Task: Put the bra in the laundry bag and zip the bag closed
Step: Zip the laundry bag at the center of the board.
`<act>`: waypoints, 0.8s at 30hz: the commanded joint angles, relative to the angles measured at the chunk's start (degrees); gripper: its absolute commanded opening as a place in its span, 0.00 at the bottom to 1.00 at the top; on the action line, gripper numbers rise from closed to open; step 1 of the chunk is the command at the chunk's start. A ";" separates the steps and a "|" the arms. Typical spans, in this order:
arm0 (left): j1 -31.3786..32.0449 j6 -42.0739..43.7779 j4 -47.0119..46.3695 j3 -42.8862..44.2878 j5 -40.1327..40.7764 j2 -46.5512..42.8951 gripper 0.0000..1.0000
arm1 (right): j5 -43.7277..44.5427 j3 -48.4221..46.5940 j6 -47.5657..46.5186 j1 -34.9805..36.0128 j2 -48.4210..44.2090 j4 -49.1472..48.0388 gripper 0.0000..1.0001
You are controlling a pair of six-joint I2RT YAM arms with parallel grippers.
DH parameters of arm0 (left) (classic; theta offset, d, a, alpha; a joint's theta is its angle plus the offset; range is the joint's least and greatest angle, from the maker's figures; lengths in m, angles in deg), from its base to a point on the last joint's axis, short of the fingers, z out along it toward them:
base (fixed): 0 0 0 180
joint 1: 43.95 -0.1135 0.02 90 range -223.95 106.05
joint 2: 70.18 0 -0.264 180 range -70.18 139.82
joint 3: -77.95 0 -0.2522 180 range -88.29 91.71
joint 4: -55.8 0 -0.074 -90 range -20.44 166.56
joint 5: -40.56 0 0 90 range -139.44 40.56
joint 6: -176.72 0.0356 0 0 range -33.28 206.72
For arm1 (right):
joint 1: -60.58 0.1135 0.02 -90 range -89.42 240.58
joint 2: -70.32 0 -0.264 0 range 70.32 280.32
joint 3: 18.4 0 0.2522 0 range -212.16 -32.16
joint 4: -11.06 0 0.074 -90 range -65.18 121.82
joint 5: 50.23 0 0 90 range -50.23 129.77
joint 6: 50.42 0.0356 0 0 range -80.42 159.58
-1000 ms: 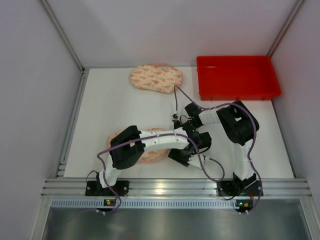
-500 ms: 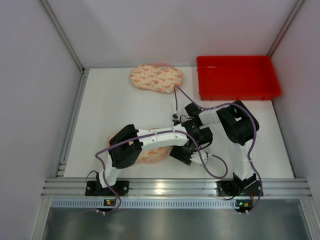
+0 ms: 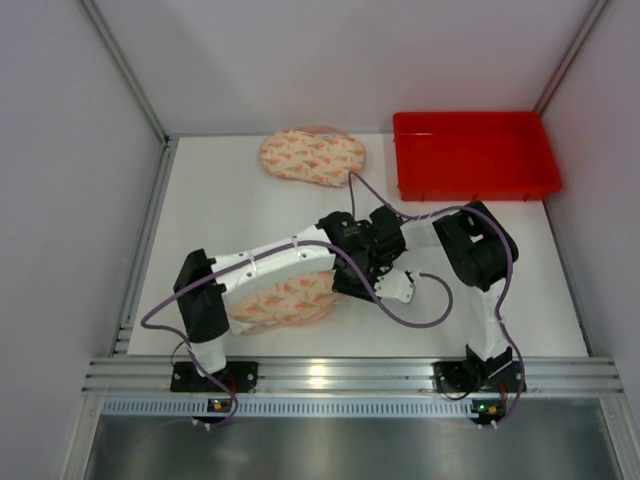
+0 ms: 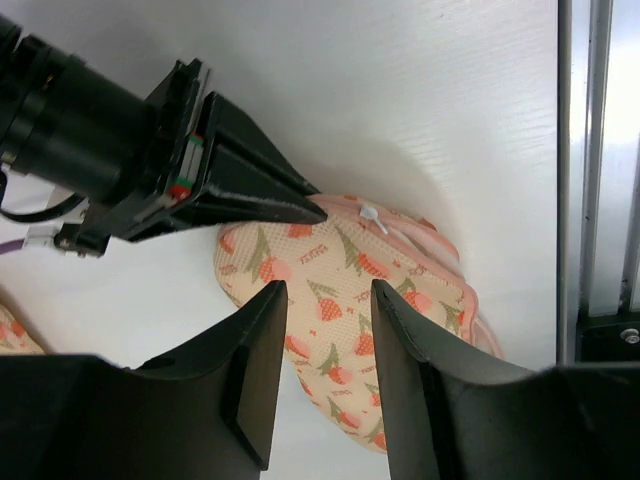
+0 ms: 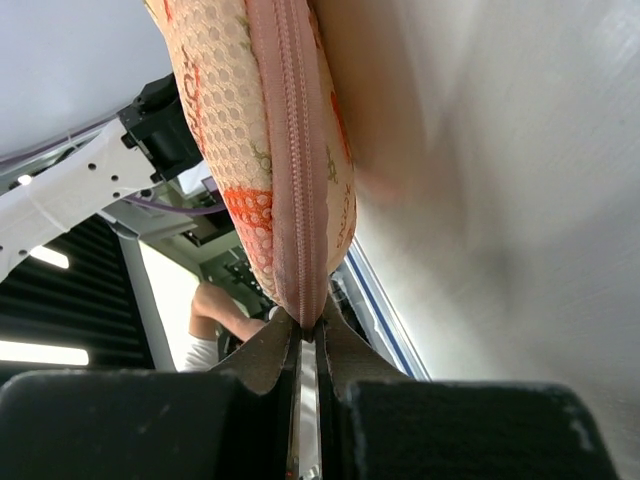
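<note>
Right now my right gripper [image 5: 305,326] is clamped tight on the pink zip seam of the peach mesh laundry bag with the tulip print [image 3: 282,300], pinching its edge just beside the small white zipper pull [image 4: 370,214]. From the right wrist camera the stretch of pink zipper [image 5: 290,150] running away from the jaws looks closed. My left gripper [image 4: 327,300] hangs over the same bag with its fingers [image 4: 255,360] partly apart and nothing between them; I cannot tell whether they touch the mesh. On the top camera the bag lies at about 7 o'clock on the white table [image 3: 200,220], domed and full-looking, but the mesh hides what is inside, so I cannot say the bra is in it. A second peach patterned oval piece [image 3: 312,157] lies at 12 o'clock, well apart from both arms. The red plastic tray [image 3: 470,185] sits at 2 o'clock, showing only its own red floor.
</note>
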 commanded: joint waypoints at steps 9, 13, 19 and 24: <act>-8.57 -18.04 -15.16 -14.84 -9.96 -14.39 0.46 | -0.48 1.60 9.20 0.06 -1.76 -5.84 0.00; -8.56 -21.74 -19.57 -20.15 -8.12 -16.35 0.46 | -0.39 1.69 9.64 -0.03 -1.32 -6.11 0.00; -8.48 -26.93 -20.54 -19.98 -7.49 -13.37 0.51 | -0.66 1.25 10.60 -0.37 -0.27 -6.28 0.00; -8.48 -31.41 -20.37 -18.14 -8.02 -10.91 0.51 | -1.27 1.42 11.66 -1.08 0.52 -7.16 0.00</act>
